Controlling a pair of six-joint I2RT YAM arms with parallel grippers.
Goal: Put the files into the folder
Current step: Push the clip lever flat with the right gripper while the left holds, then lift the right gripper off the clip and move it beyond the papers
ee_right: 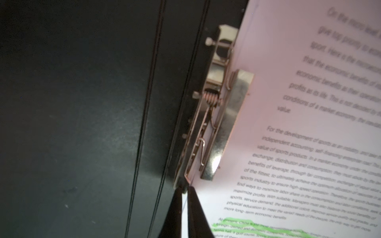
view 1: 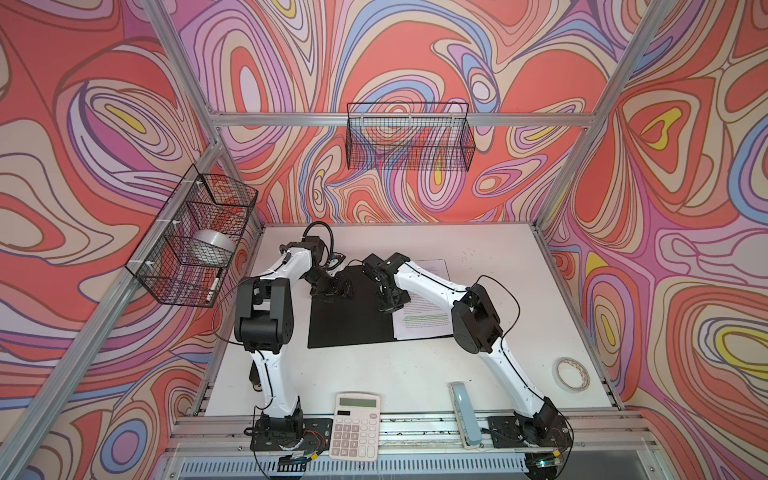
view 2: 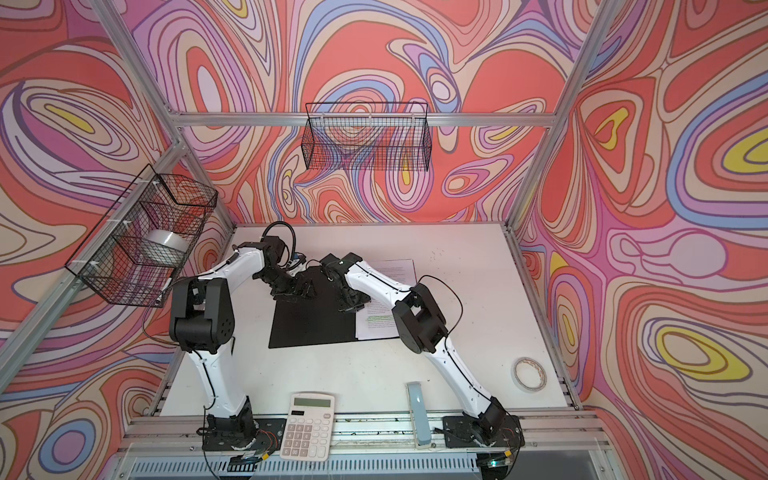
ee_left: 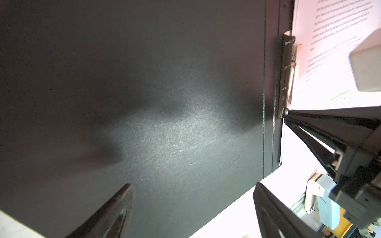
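Observation:
The folder (view 1: 351,320) (view 2: 311,322) lies open on the table with its black inside up. The files (view 1: 424,322) (ee_right: 299,144), white printed sheets with green-highlighted lines, lie on its right half, their edge under the metal spine clip (ee_right: 218,123) (ee_left: 286,76). My right gripper (ee_right: 184,188) (view 1: 388,305) is shut, with its tips against the near end of the clip. My left gripper (ee_left: 193,185) (view 1: 332,291) stands open low over the bare black left cover, nothing between its fingers.
A white calculator (view 1: 355,428) and a pale blue stapler (view 1: 465,415) lie at the front edge. A tape roll (view 1: 696,374) sits at the right. Wire baskets hang on the left wall (view 1: 195,237) and the back wall (view 1: 409,137).

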